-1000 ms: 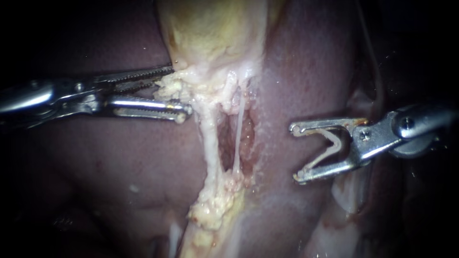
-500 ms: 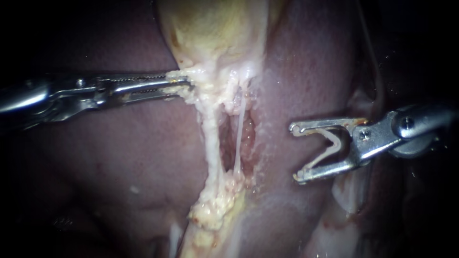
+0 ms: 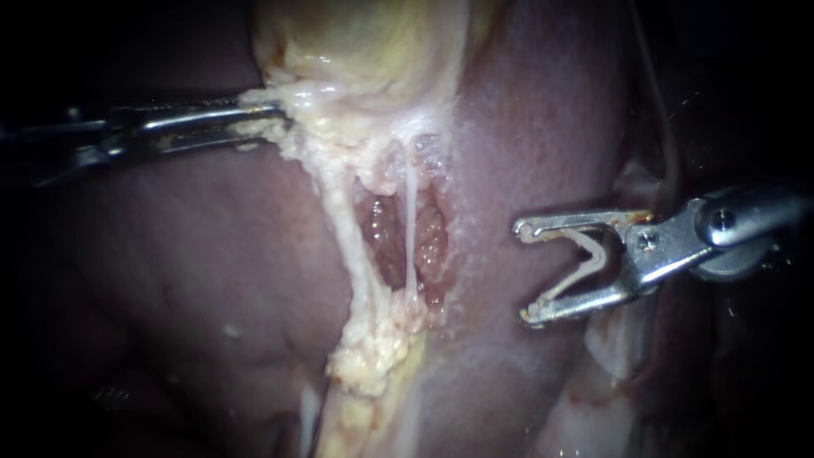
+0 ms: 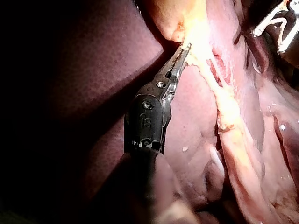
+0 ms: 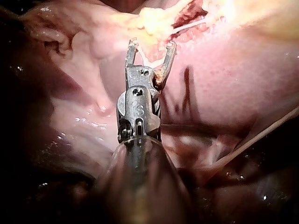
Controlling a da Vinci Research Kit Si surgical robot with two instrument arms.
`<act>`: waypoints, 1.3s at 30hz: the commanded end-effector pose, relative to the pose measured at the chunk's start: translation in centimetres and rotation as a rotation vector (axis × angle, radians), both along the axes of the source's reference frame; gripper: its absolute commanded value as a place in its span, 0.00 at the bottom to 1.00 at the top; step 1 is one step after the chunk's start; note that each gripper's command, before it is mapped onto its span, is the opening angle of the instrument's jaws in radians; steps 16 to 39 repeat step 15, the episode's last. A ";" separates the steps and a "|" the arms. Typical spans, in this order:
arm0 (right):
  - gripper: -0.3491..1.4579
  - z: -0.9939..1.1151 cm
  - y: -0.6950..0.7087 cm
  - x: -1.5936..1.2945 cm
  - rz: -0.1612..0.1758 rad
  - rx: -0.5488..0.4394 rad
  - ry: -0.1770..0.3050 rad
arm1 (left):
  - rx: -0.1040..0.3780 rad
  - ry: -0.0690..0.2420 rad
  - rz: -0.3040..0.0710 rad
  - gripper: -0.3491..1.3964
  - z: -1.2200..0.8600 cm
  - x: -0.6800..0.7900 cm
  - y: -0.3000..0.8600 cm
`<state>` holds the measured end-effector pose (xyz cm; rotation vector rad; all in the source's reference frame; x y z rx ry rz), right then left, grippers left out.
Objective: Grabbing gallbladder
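Note:
The yellowish gallbladder [image 3: 365,51] hangs at the top centre of the endoscope view. My left instrument [image 3: 267,119] comes in from the left, its serrated jaws shut on the pale fatty tissue at the gallbladder's lower edge, which is drawn leftward. Below it a thick pale tube [image 3: 348,246] and a thin white tube [image 3: 410,229] stretch over a raw red pocket. My right instrument [image 3: 526,271] stands to the right of the tubes, apart from them, jaws open with a pale V-shaped piece inside. The left wrist view shows the left instrument [image 4: 184,53] biting the gallbladder [image 4: 173,14].
Dark purple liver [image 3: 170,254] surrounds the tubes on both sides. A lump of yellow fat [image 3: 369,356] sits where the tubes meet lower down. In the right wrist view my right instrument [image 5: 152,46] points its open jaws at the pale tissue [image 5: 154,23] ahead.
My left instrument's jaws closed on the gallbladder's lower edge and pulled it left and up, stretching the tubes and widening the red pocket. The right instrument has not moved.

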<state>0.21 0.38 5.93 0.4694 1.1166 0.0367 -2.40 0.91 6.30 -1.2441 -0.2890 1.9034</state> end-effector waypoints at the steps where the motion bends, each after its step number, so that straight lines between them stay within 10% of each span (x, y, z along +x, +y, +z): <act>1: 0.47 0.00 0.00 0.00 0.000 0.000 0.000 | -0.001 -0.002 -0.007 0.00 -0.03 0.03 0.02; 39: 0.47 0.00 0.00 0.00 0.000 0.000 0.000 | -0.002 0.002 -0.016 0.00 -0.05 0.05 0.00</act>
